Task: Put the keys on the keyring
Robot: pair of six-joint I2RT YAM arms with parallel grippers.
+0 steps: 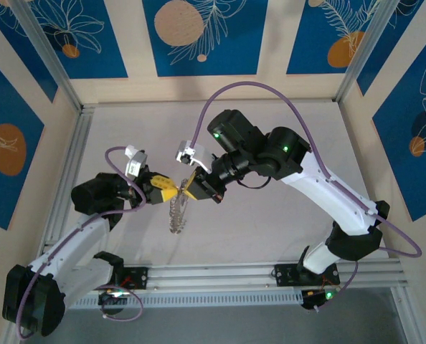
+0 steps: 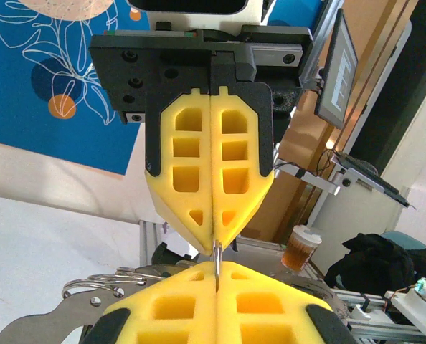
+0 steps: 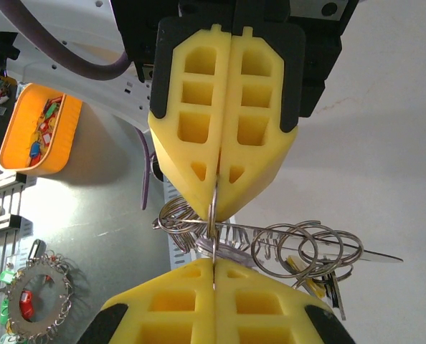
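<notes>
Yellow latticed left gripper [image 2: 216,267] and right gripper [image 3: 214,263] pinch silvery wire keyring [image 1: 177,216].

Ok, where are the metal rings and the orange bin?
metal rings [image 3: 293,252]: right wrist view, on the overlapping loops.
orange bin [image 3: 62,140]: right wrist view, on its outer wall.

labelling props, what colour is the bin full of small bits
Orange; the bin shows best in the right wrist view.

— Where does the top camera sit?
— High over the near edge, facing down on the whole desk [image 1: 270,229].
— And the wrist ones?
— Each looks close along its own tool at the other: left tool [image 1: 174,192], right tool [image 1: 187,188], tip to tip in every view.
</notes>
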